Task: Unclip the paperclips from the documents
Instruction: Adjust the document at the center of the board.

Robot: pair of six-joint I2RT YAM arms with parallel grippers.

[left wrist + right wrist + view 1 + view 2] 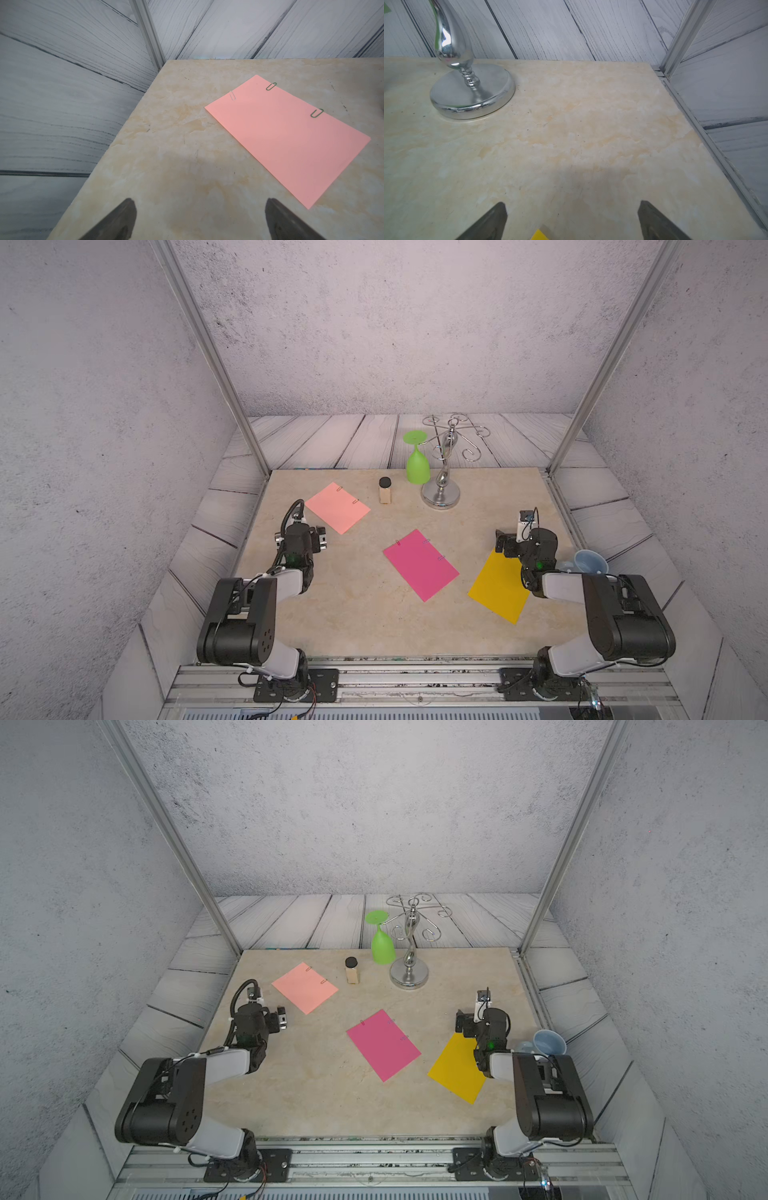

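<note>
- Paperclips [271,86] clipped on edges of the blank pink sheet [291,135].
- Left hand [200,201] spread wide, empty, near that sheet.
- Right hand [572,202] spread wide, empty, above a corner of the yellow sheet [538,235].

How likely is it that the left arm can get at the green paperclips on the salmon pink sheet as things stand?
Probably yes. The left gripper is open and empty beside the salmon pink sheet; nothing stands between it and the two green paperclips on the sheet's far edge.
</note>
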